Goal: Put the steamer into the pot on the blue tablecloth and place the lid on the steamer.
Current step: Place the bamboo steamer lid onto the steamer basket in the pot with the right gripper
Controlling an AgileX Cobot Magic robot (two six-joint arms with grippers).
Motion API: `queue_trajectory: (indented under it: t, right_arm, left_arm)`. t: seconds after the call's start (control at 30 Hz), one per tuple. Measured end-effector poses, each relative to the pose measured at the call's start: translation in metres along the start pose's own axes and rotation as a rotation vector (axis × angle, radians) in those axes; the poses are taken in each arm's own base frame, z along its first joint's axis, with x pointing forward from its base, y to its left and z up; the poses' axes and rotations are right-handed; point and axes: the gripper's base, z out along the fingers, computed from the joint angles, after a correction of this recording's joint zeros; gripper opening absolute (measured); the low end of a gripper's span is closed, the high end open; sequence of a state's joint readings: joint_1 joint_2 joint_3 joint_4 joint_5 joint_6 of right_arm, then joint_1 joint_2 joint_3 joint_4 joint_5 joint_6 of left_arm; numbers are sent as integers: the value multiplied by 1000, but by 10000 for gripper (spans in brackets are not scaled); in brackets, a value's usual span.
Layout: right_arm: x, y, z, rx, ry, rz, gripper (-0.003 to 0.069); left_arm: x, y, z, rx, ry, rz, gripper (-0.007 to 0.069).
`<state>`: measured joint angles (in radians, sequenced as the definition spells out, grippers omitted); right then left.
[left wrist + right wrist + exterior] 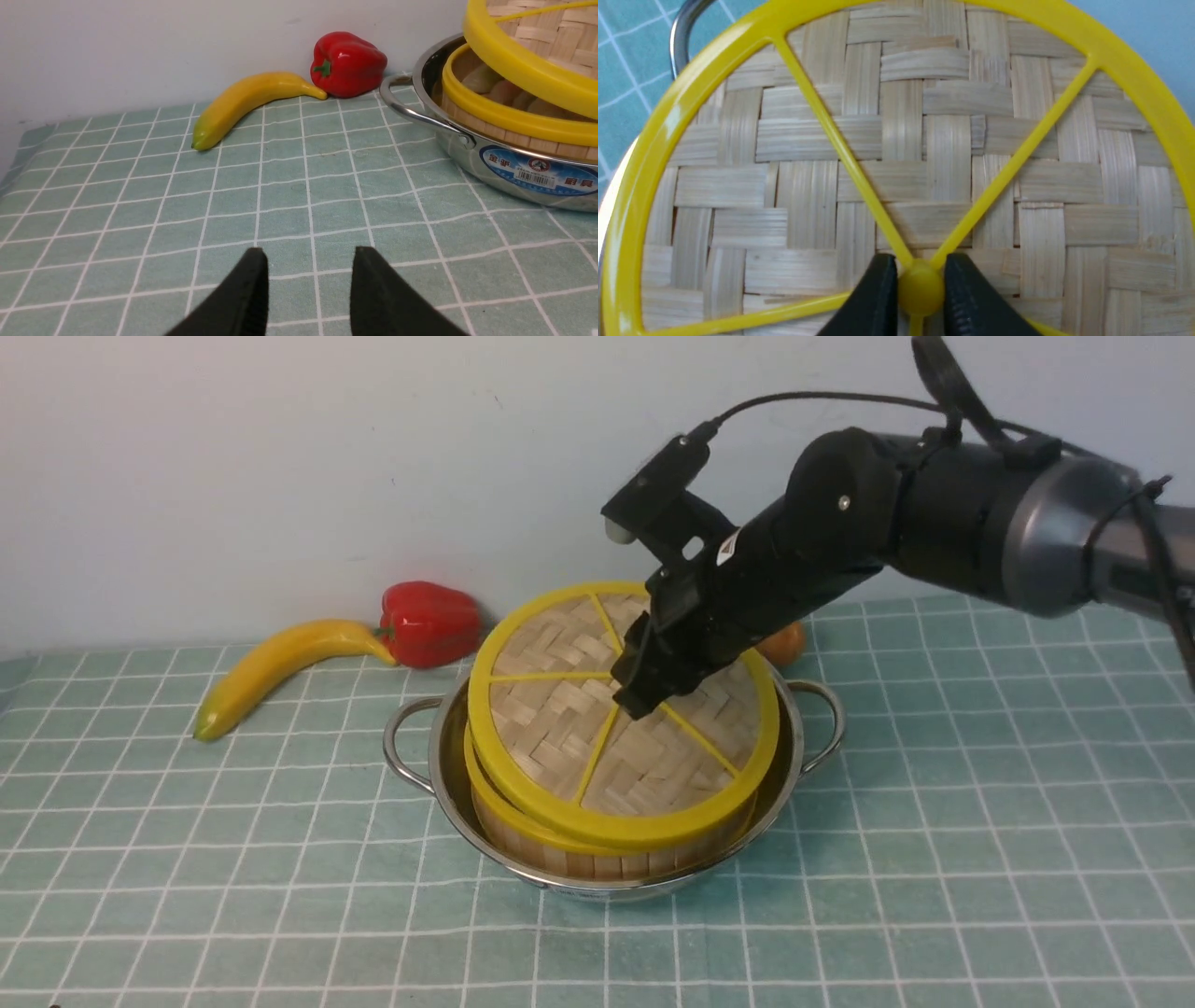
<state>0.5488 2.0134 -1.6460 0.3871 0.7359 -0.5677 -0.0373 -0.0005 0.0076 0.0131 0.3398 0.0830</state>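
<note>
The right jaws pinch the yellow hub [920,289] of the lid [560,728], one black finger on each side of it. The fingers' bases are cut off in the right wrist view, and the arm hides the hub from the front. The lid hangs tilted over the pot [448,747], not seated flat. On the side of the pot's left handle, a gap under the lid's rim shows the inside of the steamer [560,859]. Whether the lid's low front edge touches the steamer's rim cannot be told. The steamer stands inside the pot, which rests on the blue tablecloth [280,859]. The left jaws are spread with nothing between them, over bare cloth, apart from the pot's labelled wall. They show only in the left wrist view. Behind the pot to its left lie a banana [271,667] and a red pepper [428,623]. Something orange [784,644] behind the pot is mostly hidden by the right arm.
</note>
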Motion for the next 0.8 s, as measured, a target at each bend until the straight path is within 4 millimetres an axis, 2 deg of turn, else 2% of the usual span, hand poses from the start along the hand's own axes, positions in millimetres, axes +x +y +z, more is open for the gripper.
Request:
queue_trajectory:
  t: [0.2, 0.6, 0.67, 0.8]
  right_arm:
    - [-6, 2, 2, 28, -53, -64, 143]
    - [-7, 2, 2, 28, -63, -80, 143]
    - [-9, 3, -3, 30, -70, -88, 143]
    - [-19, 9, -34, 16, -96, -77, 143]
  left_arm:
    - [0, 0, 0, 0, 0, 0, 243]
    - [0, 0, 0, 0, 0, 0, 243]
    - [0, 0, 0, 0, 0, 0, 243]
    - [0, 0, 0, 0, 0, 0, 243]
